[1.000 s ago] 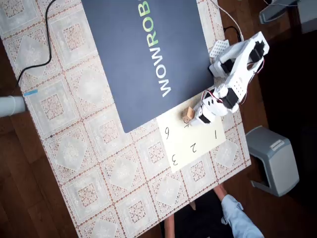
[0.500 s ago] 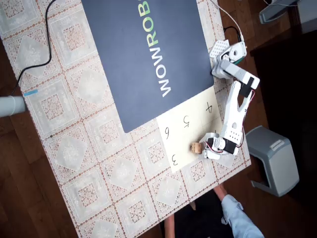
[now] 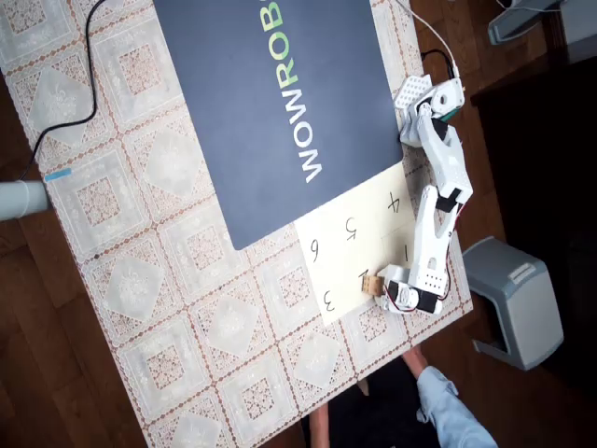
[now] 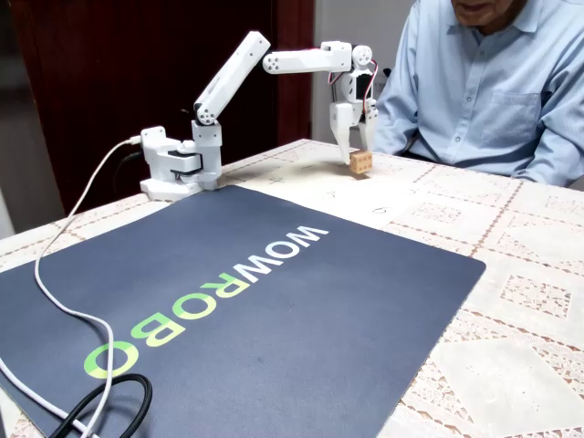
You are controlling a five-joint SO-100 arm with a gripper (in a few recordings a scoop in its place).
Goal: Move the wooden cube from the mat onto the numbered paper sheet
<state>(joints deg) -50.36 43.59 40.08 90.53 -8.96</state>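
Pincer pinching wooden cube over numbered paper sheet, digits 1–6, beside mat lettered "WOWROBO".

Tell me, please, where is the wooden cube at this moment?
In the overhead view the wooden cube is on the numbered paper sheet, near its lower right edge beside the digit 2, at the gripper fingertips; the mat lies above it.

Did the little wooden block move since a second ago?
Yes. In the overhead view the wooden cube went from the mat's edge near digit 5 down the numbered paper sheet, toward its lower edge.
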